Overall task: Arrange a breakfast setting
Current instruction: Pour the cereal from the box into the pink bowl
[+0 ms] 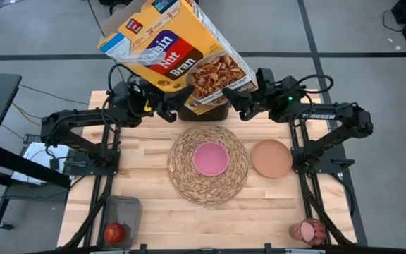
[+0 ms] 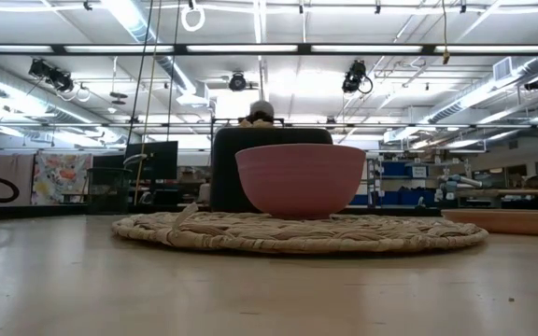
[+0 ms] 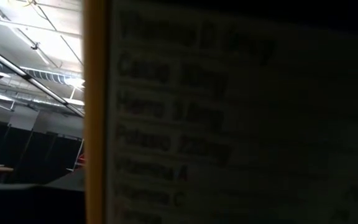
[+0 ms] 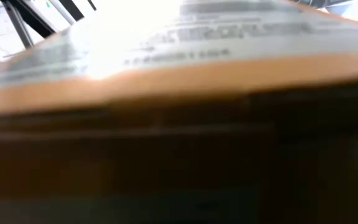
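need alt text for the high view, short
Both end effectors, left and right, flank a tilted cereal box at the table's far edge. Below it a pink bowl sits on a round straw placemat, with a brown plate to the right.

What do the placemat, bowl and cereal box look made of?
Placemat: woven straw or similar fibre, matte; coiled braids show.
Bowl: probably ceramic or plastic, smooth satin pink; cannot tell which.
Cereal box: printed cardboard, slight sheen, folded edges.
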`<state>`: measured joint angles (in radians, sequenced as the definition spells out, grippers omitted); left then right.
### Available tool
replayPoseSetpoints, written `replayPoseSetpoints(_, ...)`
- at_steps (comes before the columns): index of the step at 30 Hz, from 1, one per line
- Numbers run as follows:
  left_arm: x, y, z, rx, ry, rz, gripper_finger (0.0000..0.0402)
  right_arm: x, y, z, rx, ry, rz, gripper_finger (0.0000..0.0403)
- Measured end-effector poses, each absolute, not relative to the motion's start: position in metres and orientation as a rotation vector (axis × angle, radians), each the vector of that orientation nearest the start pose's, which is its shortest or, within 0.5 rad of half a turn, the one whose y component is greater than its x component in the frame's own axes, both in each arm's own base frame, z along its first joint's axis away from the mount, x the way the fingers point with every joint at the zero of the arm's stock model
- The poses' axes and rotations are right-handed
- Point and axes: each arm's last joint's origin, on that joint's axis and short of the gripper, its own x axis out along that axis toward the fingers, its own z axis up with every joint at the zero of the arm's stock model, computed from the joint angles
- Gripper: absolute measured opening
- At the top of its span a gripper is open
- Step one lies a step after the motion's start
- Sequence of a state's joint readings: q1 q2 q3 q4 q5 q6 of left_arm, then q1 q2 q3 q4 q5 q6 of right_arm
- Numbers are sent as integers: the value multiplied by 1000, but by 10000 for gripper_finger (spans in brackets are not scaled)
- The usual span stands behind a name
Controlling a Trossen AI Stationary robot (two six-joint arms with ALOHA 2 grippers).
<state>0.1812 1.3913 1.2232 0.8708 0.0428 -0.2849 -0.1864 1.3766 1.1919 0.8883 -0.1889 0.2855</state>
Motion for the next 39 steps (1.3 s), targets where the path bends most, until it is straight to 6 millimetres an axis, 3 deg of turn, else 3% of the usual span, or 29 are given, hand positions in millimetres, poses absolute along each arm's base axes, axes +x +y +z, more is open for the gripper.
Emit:
replayPoseSetpoints(4,294,53,443,-204,-706,31,309,290,-49,439,141,-686,95,297)
replayPoseSetpoints(11,291,53,445,-229,-711,23,313,289,-53,439,136,-698,80,261)
replayPoseSetpoints(27,275,51,452,-266,-625,26,314,290,-56,438,123,-708,70,260)
replayPoseSetpoints(35,275,51,452,-251,-624,29,271,290,-57,438,123,-707,71,260)
replayPoseSetpoints(39,275,51,452,-261,-625,33,288,290,-57,438,122,-709,69,260)
